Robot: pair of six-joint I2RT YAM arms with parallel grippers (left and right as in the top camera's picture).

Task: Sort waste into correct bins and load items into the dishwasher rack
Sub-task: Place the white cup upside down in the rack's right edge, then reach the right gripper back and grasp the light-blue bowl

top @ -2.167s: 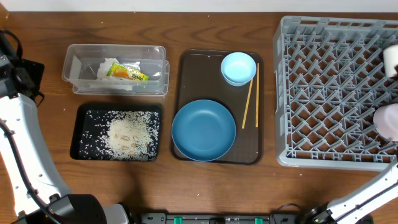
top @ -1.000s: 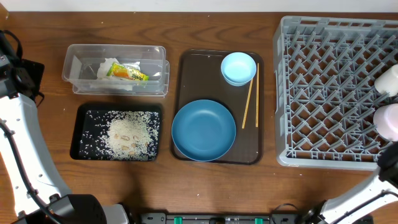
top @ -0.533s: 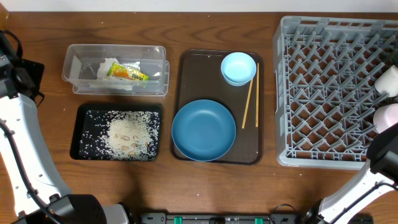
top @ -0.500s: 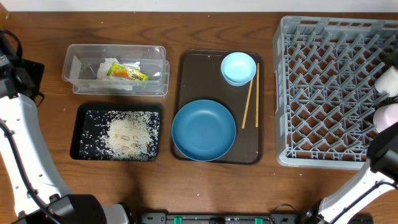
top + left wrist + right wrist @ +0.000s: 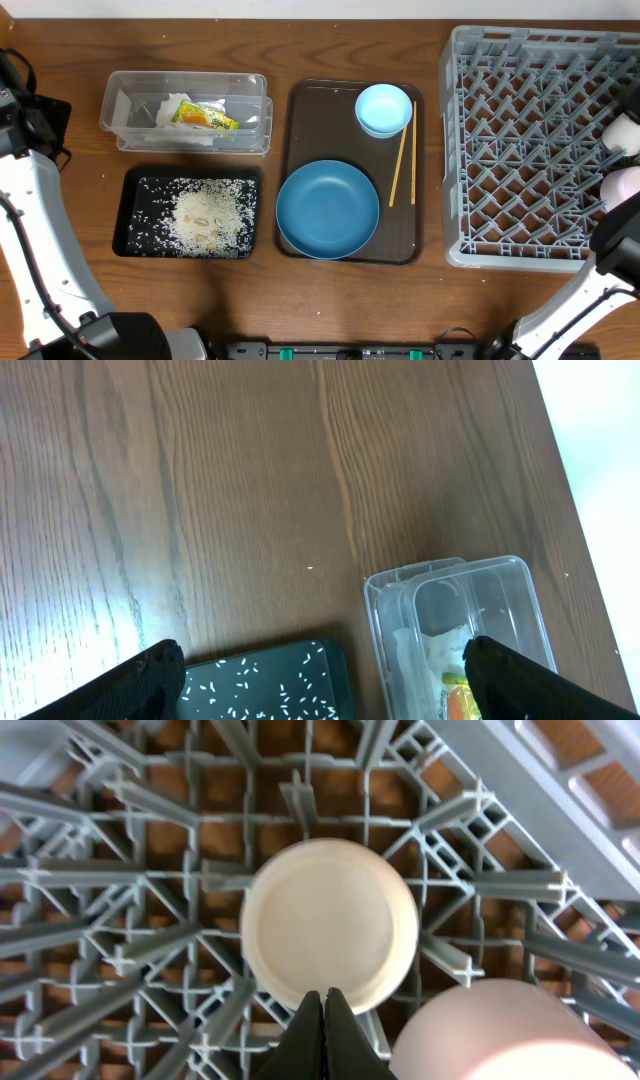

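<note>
One wooden desk (image 5: 350, 300), I am seeing; left gripper (image 5: 325, 675) gaping at its far-left corner; only the wrist feed is showing right gripper (image 5: 323, 1012) pressed together over the white cup (image 5: 330, 920).

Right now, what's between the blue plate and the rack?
The chopsticks, lying on the brown tray just right of the plate, then a bare strip of table before the rack. The overhead view shows this.
</note>
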